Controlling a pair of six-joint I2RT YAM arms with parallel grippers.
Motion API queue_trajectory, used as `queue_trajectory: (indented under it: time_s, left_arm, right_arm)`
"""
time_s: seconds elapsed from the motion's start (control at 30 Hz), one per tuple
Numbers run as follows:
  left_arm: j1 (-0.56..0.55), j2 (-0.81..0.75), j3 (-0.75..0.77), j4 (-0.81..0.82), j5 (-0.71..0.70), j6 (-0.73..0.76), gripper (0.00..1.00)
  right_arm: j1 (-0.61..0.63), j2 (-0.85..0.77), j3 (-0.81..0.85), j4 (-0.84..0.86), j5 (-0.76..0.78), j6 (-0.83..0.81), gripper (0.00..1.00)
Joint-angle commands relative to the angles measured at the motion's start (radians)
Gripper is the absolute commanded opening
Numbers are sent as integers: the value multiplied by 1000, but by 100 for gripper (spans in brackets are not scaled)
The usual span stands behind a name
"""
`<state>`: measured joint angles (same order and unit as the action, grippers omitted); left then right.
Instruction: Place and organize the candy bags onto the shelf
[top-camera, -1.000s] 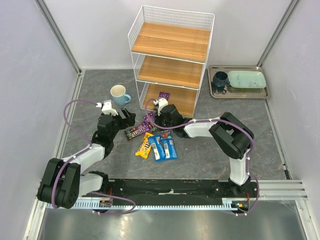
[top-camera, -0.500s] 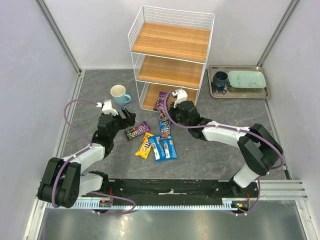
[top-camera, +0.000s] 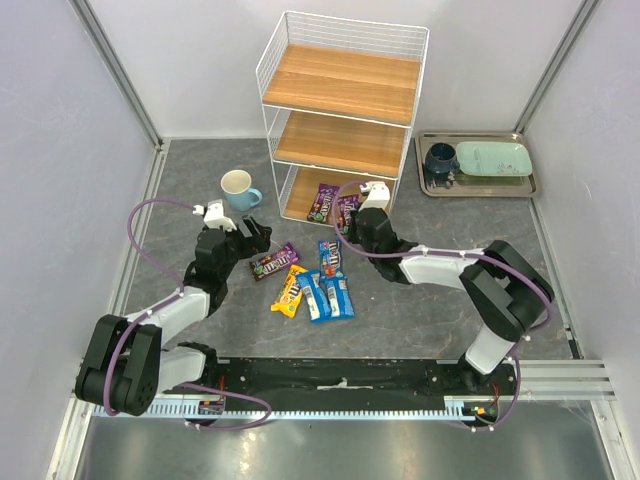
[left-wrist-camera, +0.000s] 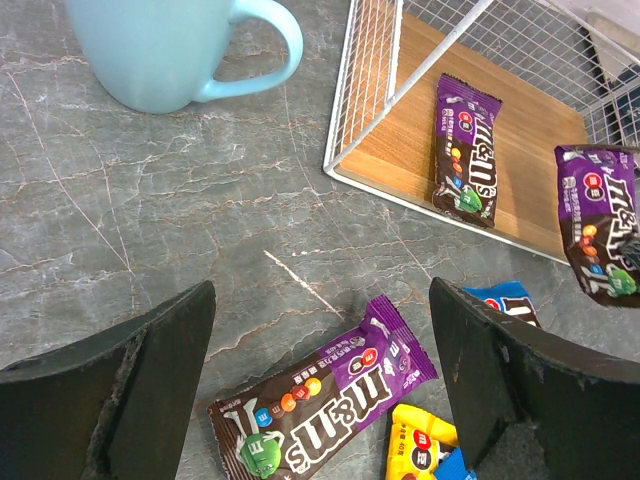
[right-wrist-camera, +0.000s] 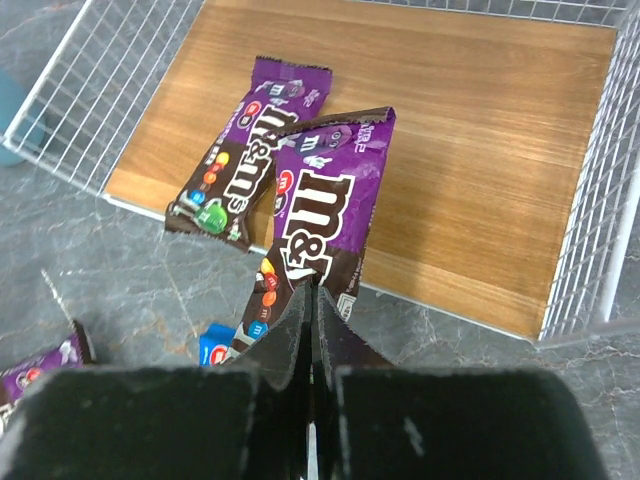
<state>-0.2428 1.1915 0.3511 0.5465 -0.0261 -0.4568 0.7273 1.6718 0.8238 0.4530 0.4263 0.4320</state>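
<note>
The white wire shelf (top-camera: 345, 85) has three wooden boards. One purple candy bag (top-camera: 322, 200) lies on its bottom board (right-wrist-camera: 480, 150). My right gripper (top-camera: 352, 218) is shut on a second purple bag (right-wrist-camera: 325, 210) and holds it over the board's front edge, beside the first bag (right-wrist-camera: 245, 150). My left gripper (top-camera: 258, 236) is open over a third purple bag (left-wrist-camera: 330, 400) on the floor. A yellow bag (top-camera: 289, 291) and three blue bags (top-camera: 326, 290) lie in a cluster in front of the shelf.
A light blue cup (top-camera: 238, 187) stands left of the shelf. A metal tray (top-camera: 478, 182) with a dark cup and a pale green plate sits at the back right. The shelf's wire sides (right-wrist-camera: 600, 230) flank the bottom board.
My right gripper has carried a purple bag from the floor cluster up and right to the shelf's bottom board. The left arm has barely moved.
</note>
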Motion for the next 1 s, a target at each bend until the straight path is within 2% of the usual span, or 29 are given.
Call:
queue_trajectory:
  time_s: [0.0,0.43,0.97]
  left_arm:
    - [-3,5,35,12,-14,-34,94]
    - [-3,5,35,15,-9,-36,94]
    - [-3,2,34,16,-8,-36,94]
  right_arm:
    - [-2,68,96,55,107,34,0]
    - [-17,206,190,92,190,16,0]
    - [-48,333,285,121,157,-35,0]
